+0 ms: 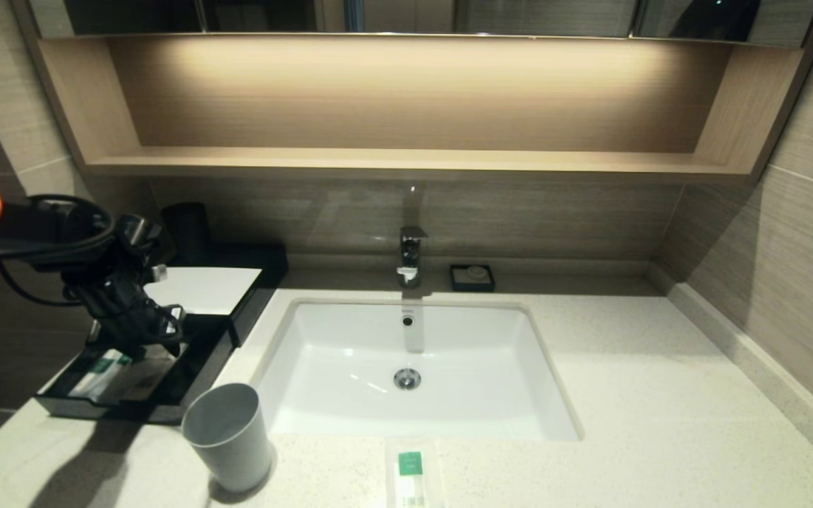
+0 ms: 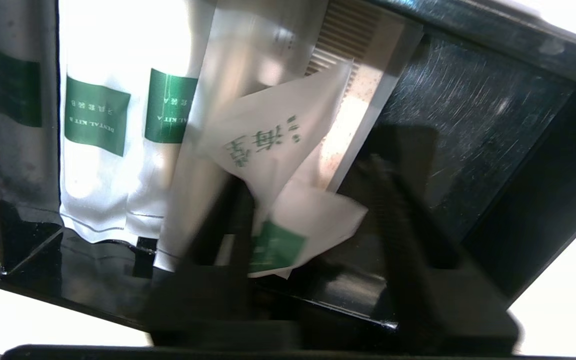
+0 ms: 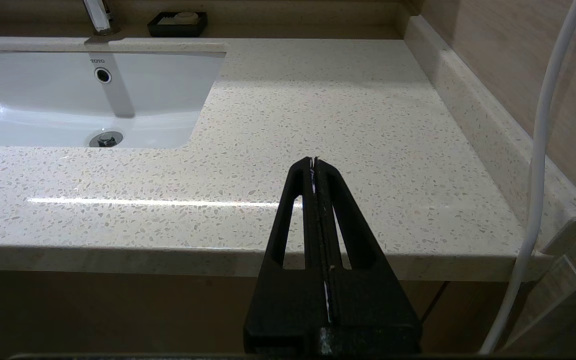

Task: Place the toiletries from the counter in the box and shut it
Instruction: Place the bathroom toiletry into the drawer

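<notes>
The black box (image 1: 198, 367) lies open at the counter's (image 1: 625, 381) left, its white-panelled lid (image 1: 202, 289) folded back. My left gripper (image 1: 159, 346) reaches down into it. In the left wrist view the gripper (image 2: 303, 172) is open, fingers wide apart. A crumpled whitish sachet with a green label (image 2: 293, 210) lies in the box (image 2: 468, 125) against one finger. Two more green-labelled packs (image 2: 95, 120) and a comb pack (image 2: 348, 75) lie beside it. Another sachet (image 1: 413, 473) lies on the counter in front of the sink (image 1: 350, 416). My right gripper (image 3: 314, 161) is shut and empty, off the counter's front right edge.
A grey plastic cup (image 1: 226, 434) stands just in front of the box's near corner. A faucet (image 1: 410, 254) and a small black soap dish (image 1: 472, 277) stand behind the sink. A dark cup (image 1: 188, 229) stands behind the box. A wooden shelf (image 1: 406, 162) runs along the wall.
</notes>
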Controlling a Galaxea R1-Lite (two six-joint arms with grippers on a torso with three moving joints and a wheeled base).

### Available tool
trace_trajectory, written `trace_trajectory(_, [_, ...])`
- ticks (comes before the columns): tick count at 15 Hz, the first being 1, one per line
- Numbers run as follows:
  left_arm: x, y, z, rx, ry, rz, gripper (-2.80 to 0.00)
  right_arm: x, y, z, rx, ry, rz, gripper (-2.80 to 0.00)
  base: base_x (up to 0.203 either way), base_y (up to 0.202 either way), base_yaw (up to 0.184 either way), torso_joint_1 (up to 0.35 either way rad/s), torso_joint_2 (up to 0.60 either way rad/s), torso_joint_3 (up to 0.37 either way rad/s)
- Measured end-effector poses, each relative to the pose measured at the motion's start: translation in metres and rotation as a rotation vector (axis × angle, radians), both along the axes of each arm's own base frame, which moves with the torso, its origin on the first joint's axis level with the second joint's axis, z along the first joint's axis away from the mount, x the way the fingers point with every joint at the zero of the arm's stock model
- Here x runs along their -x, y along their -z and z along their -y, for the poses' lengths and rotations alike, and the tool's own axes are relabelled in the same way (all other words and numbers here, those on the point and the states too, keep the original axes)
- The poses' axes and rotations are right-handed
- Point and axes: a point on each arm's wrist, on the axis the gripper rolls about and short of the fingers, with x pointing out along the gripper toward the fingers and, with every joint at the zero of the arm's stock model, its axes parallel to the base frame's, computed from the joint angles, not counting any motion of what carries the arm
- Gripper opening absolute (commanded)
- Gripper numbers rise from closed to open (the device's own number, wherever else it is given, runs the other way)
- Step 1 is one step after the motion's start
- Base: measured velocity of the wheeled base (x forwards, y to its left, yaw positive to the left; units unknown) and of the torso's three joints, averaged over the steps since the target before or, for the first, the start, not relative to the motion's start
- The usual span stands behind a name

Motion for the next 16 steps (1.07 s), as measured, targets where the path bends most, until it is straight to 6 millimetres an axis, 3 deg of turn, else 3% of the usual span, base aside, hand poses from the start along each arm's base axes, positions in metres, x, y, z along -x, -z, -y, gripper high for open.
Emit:
trace_trajectory(15, [0.028,-0.042,0.004,-0.005,-0.004,0.085,0.00,0.000,0.000,0.000,0.000,0.000,0.000,-2.80,0.000,0.000,0.000,0.000,0.00,0.000])
trace_trajectory(16, [0.029,-0.043,0.004,-0.005,-0.004,0.090,-2.80,0.000,0.000,0.000,0.000,0.000,0.000,-2.80,0.000,0.000,0.000,0.000,0.00,0.000])
